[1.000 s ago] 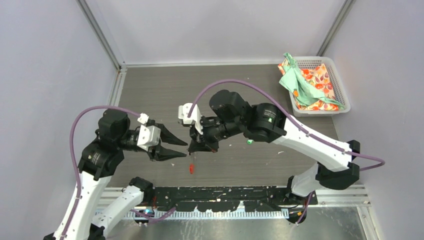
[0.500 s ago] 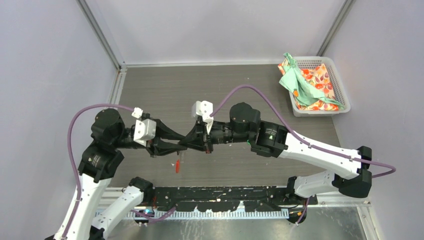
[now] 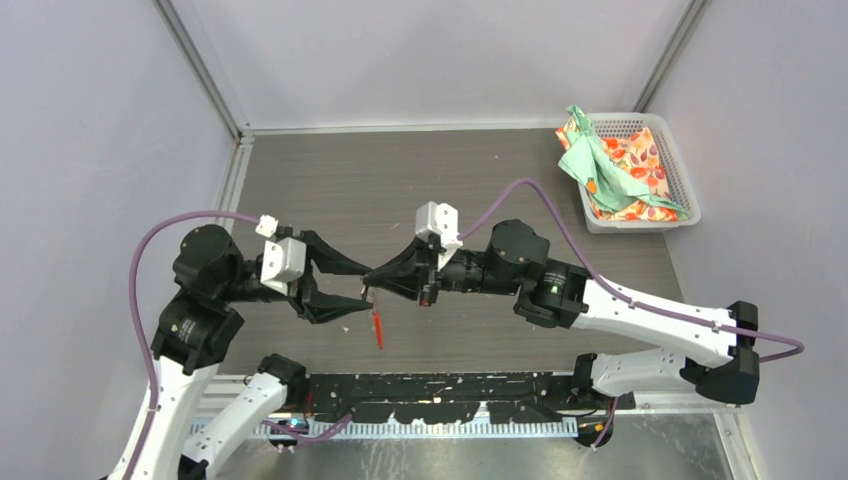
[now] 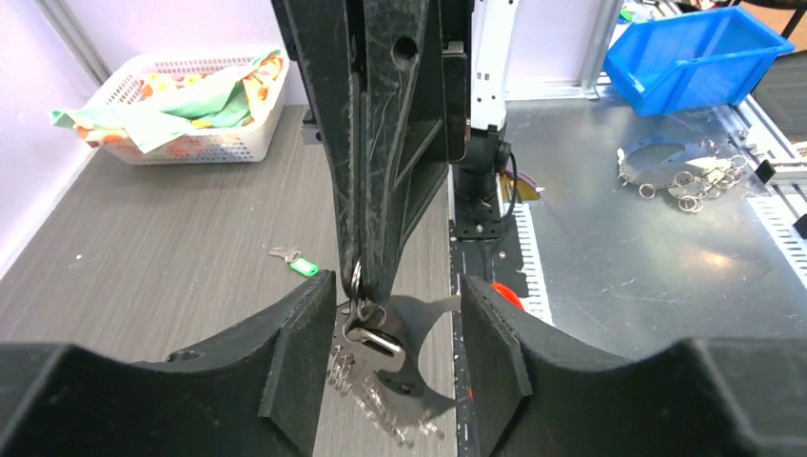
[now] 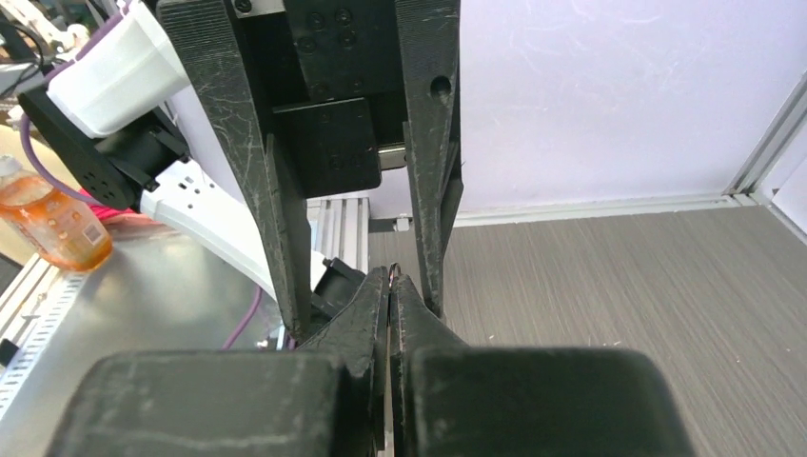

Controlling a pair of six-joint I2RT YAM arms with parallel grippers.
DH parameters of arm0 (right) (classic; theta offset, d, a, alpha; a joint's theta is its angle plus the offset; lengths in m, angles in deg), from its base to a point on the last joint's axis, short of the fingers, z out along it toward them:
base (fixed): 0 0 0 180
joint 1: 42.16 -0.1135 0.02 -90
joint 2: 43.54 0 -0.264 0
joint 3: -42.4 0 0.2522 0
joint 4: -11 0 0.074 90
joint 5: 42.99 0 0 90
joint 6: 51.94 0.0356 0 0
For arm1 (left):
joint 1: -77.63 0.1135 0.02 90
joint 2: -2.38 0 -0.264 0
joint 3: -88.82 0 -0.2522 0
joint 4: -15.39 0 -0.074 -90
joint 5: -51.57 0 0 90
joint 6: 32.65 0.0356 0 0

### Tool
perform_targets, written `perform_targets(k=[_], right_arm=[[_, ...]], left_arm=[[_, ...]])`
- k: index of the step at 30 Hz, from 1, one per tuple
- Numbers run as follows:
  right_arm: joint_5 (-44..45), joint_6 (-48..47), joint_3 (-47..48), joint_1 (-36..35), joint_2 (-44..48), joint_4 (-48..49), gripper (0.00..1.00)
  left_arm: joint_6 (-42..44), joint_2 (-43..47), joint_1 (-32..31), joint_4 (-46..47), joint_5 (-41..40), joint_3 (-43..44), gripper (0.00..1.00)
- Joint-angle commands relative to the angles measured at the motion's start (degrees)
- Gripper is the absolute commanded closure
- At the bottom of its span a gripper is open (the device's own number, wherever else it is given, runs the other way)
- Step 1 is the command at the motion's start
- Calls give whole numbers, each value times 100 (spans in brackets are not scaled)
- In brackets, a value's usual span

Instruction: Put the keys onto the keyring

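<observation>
Three pale walls around grey table

Centre of the worktop: my left end effector and right end effector meet tip to tip. The right one's pinched tips sit between my left fingers, which stand spread, with a narrow gap on either side. The keyring dangles in that same gap, and its red tab hangs toward the near rail.

My right forearm lies across the near-right worktop and bars it. The green-tagged key lies on the surface beyond the tips. A basket of cloth fills the far right corner.

The far half of the worktop gives free passage up to the back wall. The left wall bounds that side.
</observation>
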Motion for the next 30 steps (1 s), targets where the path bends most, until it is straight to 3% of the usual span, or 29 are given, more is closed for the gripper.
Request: perform_targets(k=[1, 6, 13, 18, 20, 22, 24, 30], right_arm=[[240, 143, -121, 9, 379, 925, 99], [185, 187, -159, 13, 433, 932, 99], [41, 247, -104, 8, 384, 821, 99], [85, 347, -144, 14, 445, 972, 99], [115, 391, -147, -2, 476, 1019, 99], [128, 429, -143, 6, 491, 1068, 99], [93, 465, -116, 14, 486, 1066, 99], [-4, 478, -82, 6, 468, 971, 99]], left_arm=[[-836, -88, -20, 518, 250, 259, 45], [-746, -146, -20, 493, 290, 328, 49], [-696, -144, -20, 764, 11, 256, 82], [-247, -76, -20, 395, 7, 169, 96], [-226, -21, -20, 394, -21, 123, 95], [-250, 8, -20, 413, -7, 108, 79], [-269, 21, -20, 429, 72, 112, 71], [-332, 20, -20, 398, 40, 177, 64]])
